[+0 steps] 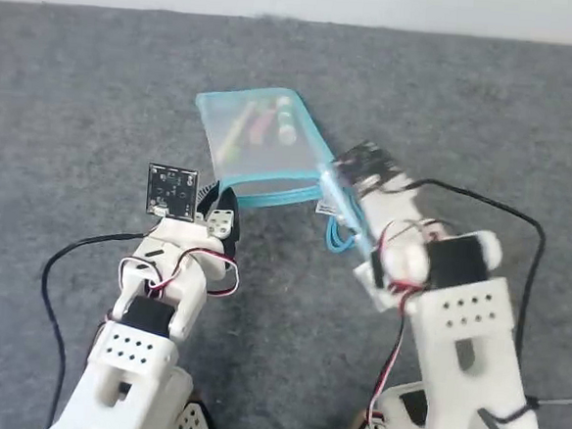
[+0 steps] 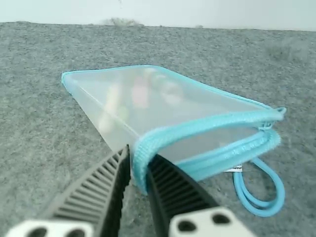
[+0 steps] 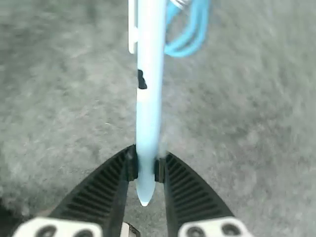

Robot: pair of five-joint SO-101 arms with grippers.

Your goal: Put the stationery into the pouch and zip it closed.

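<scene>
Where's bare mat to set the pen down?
Free: mat left of the pouch, the strip between pouch and back wall, and right of the right gripper. Crowded: pouch mouth, where left gripper, pen and strap loop meet.

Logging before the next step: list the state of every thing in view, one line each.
pouch: unzipped, mouth open, lying on the carpet.
stationery: already inside the pouch.
light blue pen: held outside the pouch, aimed at its mouth.
blue loop: slack on the carpet.
left gripper: shut on the pouch's zip edge.
right gripper: shut on the pen.
</scene>
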